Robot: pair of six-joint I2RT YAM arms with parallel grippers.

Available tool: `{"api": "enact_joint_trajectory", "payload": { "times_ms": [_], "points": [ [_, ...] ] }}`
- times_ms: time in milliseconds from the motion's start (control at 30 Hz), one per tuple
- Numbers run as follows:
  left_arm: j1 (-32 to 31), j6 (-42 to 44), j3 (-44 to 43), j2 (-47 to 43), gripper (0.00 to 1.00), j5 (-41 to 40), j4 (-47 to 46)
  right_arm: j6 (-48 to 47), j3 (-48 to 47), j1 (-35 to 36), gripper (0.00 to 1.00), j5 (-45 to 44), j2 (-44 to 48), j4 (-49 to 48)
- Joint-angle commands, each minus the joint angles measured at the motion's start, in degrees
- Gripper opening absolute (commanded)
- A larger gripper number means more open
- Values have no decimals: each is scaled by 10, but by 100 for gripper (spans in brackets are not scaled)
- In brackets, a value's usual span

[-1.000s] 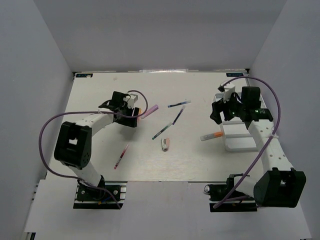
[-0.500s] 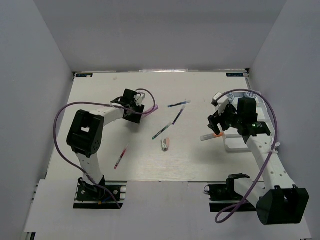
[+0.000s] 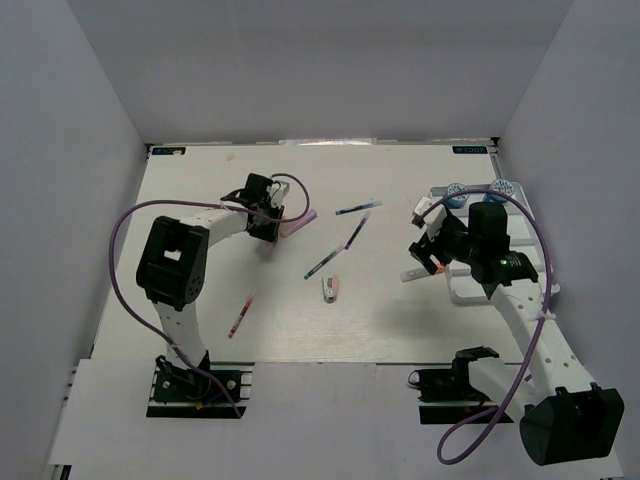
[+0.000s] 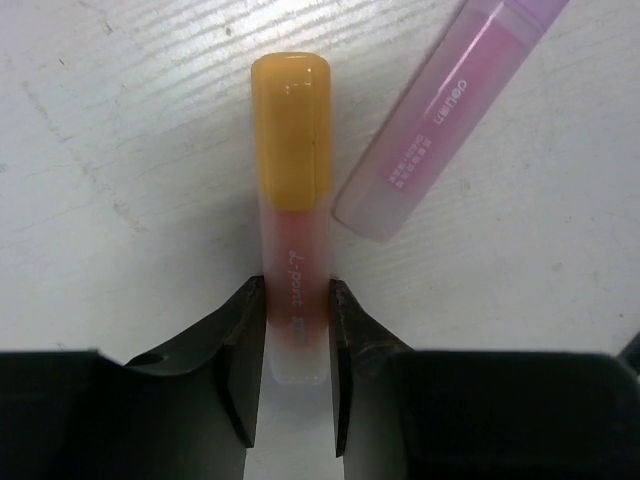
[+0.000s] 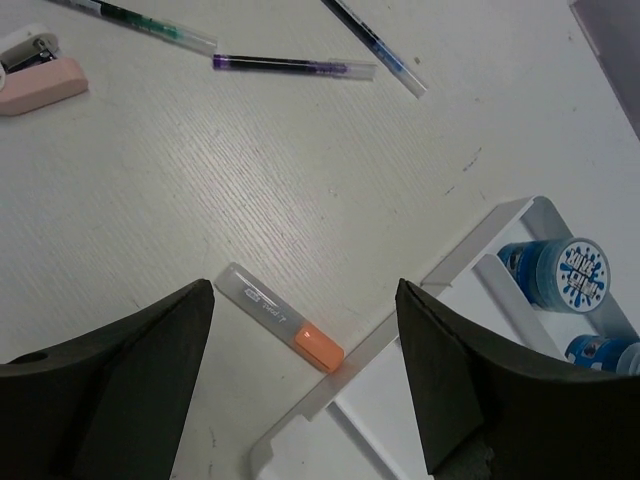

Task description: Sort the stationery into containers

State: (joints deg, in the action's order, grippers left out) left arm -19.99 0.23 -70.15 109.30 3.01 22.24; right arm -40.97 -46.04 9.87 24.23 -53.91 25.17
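Note:
My left gripper is shut on the lower end of a yellow-orange highlighter that lies on the table. A pink-purple highlighter lies just right of it, also in the top view. My right gripper is open and empty above an orange-capped highlighter, which touches the white tray's rim. In the top view the left gripper is at the back left and the right gripper beside the tray.
Three thin pens lie mid-table. A pink-white stapler lies near them and a red pen at front left. Two blue round caps sit in the tray's far end.
My left gripper has shifted right onto the yellow-orange highlighter. My right gripper has moved left and forward a little, still beside the tray.

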Motion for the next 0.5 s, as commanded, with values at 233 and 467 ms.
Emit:
{"api": "enact_joint_trajectory", "payload": {
  "times_ms": [233,467],
  "points": [
    [18,-4,27,-169,0,168,83,-60,-28,92,69,39,12,-97],
    [18,31,34,-210,0,459,139,-145,-26,219,71,30,-10,-189]
  ]
}}
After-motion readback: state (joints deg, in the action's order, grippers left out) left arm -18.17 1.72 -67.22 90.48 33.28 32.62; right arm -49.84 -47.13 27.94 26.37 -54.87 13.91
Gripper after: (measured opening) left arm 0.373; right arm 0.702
